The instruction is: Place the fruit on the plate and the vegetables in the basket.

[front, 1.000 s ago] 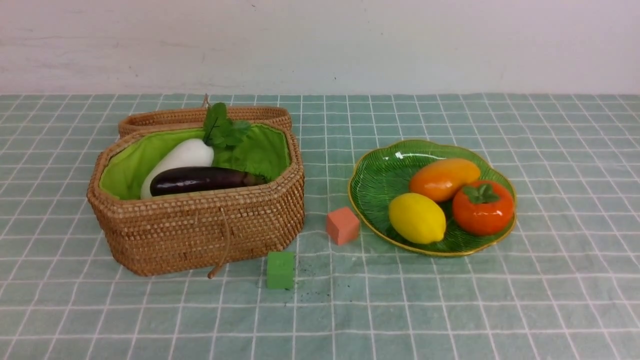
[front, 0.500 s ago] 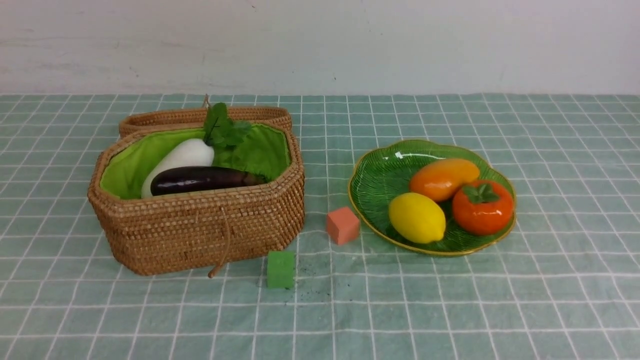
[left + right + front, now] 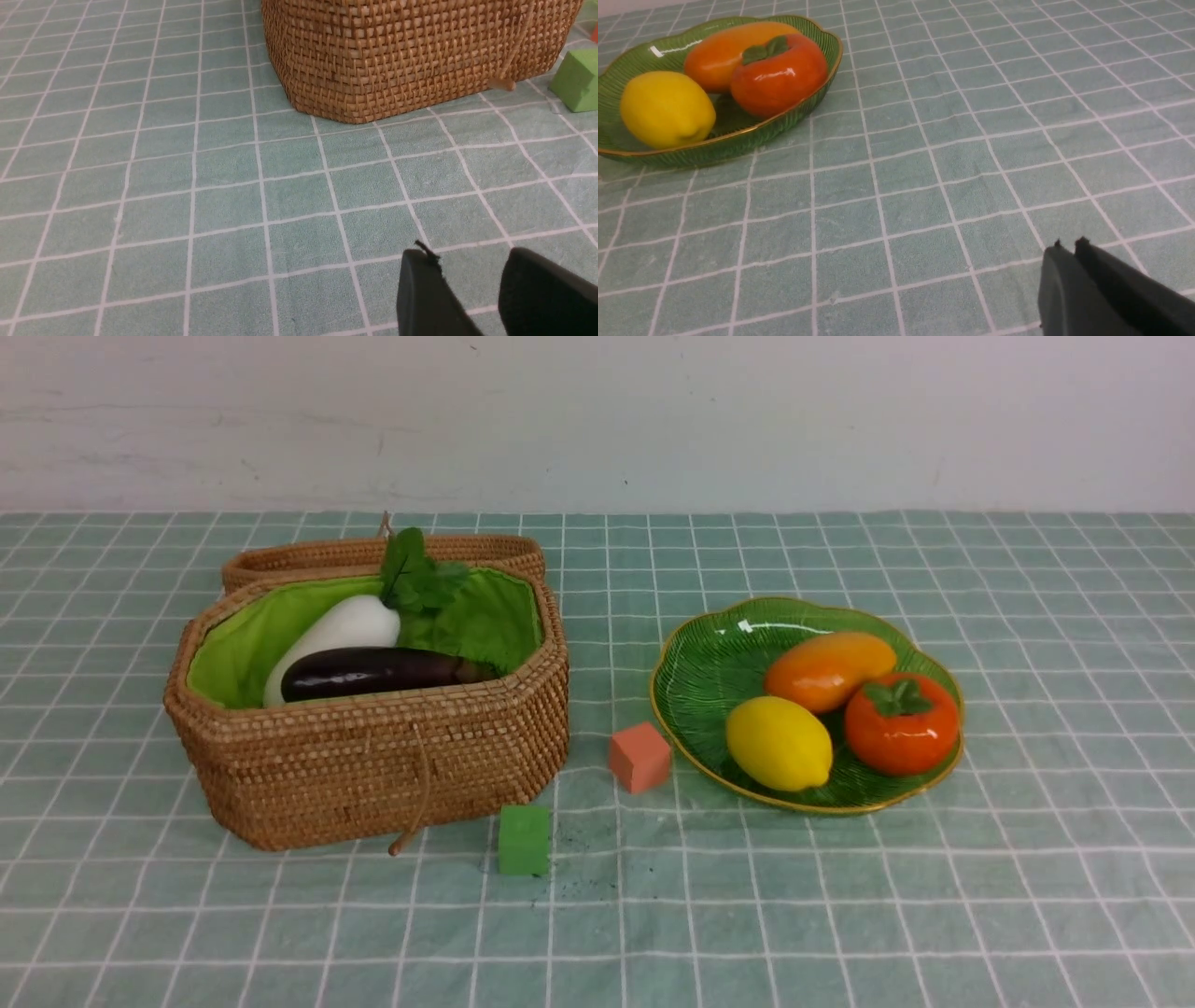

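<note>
The woven basket [image 3: 373, 775] stands left of centre with its lid back. A white radish [image 3: 336, 625] and a dark eggplant [image 3: 373, 672] lie on its green lining. To the right, the green plate [image 3: 709, 663] holds a mango [image 3: 826, 667], a lemon [image 3: 778, 743] and a persimmon [image 3: 901, 728]. Neither arm shows in the front view. My left gripper [image 3: 467, 261] hangs open over bare cloth, short of the basket [image 3: 397, 51]. My right gripper [image 3: 1070, 246] is shut and empty, well away from the plate [image 3: 626, 60] and its fruit.
A salmon-pink cube [image 3: 640, 757] sits between basket and plate. A green cube [image 3: 523, 840] lies by the basket's front corner, beside its cord loop [image 3: 415, 821]. A checked green cloth covers the table up to a white wall.
</note>
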Tool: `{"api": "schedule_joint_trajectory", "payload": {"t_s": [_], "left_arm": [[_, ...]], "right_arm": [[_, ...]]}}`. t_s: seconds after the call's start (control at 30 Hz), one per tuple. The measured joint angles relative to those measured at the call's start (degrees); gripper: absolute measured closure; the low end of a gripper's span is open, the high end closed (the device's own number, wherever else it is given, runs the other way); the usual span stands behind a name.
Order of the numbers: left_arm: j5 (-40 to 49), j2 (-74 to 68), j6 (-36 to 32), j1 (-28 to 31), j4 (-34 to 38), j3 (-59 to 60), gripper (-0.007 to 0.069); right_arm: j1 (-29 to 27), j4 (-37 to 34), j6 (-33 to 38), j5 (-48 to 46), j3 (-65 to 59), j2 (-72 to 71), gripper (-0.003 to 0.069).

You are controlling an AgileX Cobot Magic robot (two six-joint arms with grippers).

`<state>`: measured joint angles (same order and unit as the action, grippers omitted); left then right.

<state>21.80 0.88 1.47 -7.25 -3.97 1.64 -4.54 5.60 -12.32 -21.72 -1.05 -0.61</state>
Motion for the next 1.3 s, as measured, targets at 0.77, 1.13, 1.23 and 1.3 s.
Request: {"api": "schedule_joint_trajectory", "payload": {"t_s": [0.77, 1.13, 1.23, 1.3], "left_arm": [[0.1, 0.0, 0.0, 0.0, 0.0, 0.0, 0.0386], [0.3, 0.0, 0.0, 0.0, 0.0, 0.0, 0.0386], [0.3, 0.0, 0.0, 0.0, 0.0, 0.0, 0.0386], [0.3, 0.0, 0.0, 0.0, 0.0, 0.0, 0.0386]], "right_arm": [[0.0, 0.0, 0.0, 0.0, 0.0, 0.0, 0.0606], [0.0, 0.0, 0.0, 0.0, 0.0, 0.0, 0.0594], [0.0, -0.1, 0.0, 0.0, 0.0, 0.0, 0.0589], [0.0, -0.1, 0.0, 0.0, 0.0, 0.0, 0.0588]]}}
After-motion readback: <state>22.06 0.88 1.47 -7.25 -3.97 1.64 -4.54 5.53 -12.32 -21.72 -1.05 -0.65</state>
